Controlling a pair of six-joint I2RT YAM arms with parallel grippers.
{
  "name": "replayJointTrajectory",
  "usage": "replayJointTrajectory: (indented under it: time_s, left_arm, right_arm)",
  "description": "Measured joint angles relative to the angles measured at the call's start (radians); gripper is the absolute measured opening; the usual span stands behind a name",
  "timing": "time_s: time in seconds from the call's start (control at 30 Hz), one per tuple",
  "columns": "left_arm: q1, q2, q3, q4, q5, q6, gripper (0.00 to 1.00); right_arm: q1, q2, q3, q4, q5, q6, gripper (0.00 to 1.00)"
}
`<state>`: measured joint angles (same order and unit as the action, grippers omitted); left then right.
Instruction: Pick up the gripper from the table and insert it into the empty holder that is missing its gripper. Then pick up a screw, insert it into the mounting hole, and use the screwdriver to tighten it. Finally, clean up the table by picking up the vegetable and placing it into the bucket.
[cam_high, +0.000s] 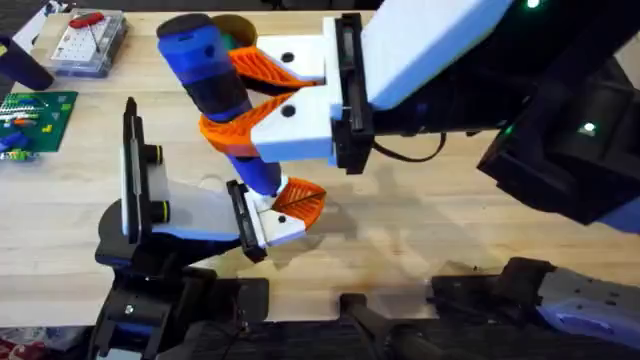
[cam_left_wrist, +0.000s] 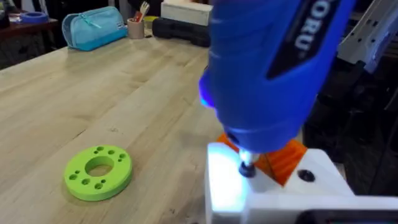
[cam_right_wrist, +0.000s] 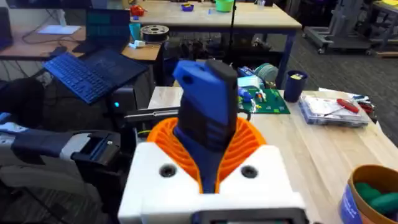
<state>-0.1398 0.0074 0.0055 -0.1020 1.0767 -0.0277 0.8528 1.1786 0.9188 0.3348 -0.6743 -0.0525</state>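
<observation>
My right gripper (cam_high: 262, 92) is clamped on the screwdriver (cam_high: 212, 75), its 2 orange ribbed pads (cam_right_wrist: 249, 140) pressed to either side of the blue body. The tool's long axis runs steeply down and toward my bases, so the thin bit (cam_left_wrist: 247, 168) lands on the near face of the holder (cam_high: 205, 208), right at what I take to be the mounting hole; a pale glow lights the white surface under the tip. The small orange gripper (cam_high: 300, 200) already sits seated at that end of the holder, just beside the bit. I judge this as the tightening step, and it turns on keeping the bit in line with the screw, which I cannot actually see under the tip. My left arm sits lower left, nearer the holder; its fingers are shut. Farther off, the bucket (cam_right_wrist: 371, 198) stands beyond the holder with the green vegetable (cam_right_wrist: 379, 196) seemingly already inside it.
</observation>
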Motion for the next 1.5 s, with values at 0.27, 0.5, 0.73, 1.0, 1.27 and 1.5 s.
replayJointTrajectory:
  time_s: [0.27,0.5,0.73,1.0,1.27,1.5]
  left_arm:
    - [0.000,0.000,0.000,0.000,0.000,0.000,0.016]
    - [0.000,0.000,0.000,0.000,0.000,-0.004,0.016]
    - [0.000,0.000,0.000,-0.001,0.001,-0.007,0.016]
    - [0.000,0.000,0.000,-0.002,0.002,-0.008,0.016]
    - [0.000,0.000,0.000,-0.002,0.003,-0.015,0.016]
    - [0.000,0.000,0.000,-0.002,0.004,-0.015,0.016]
  right_arm:
    - [0.000,0.000,0.000,0.000,0.000,0.000,0.084]
    - [0.000,0.000,-0.034,0.061,0.000,0.005,0.084]
    - [0.000,0.000,-0.052,0.097,0.000,0.023,0.084]
    - [0.000,-0.001,-0.053,0.086,0.000,0.026,0.084]
    - [0.000,-0.003,-0.053,0.078,0.003,0.027,0.084]
    - [0.000,-0.005,-0.053,0.072,0.003,0.027,0.084]
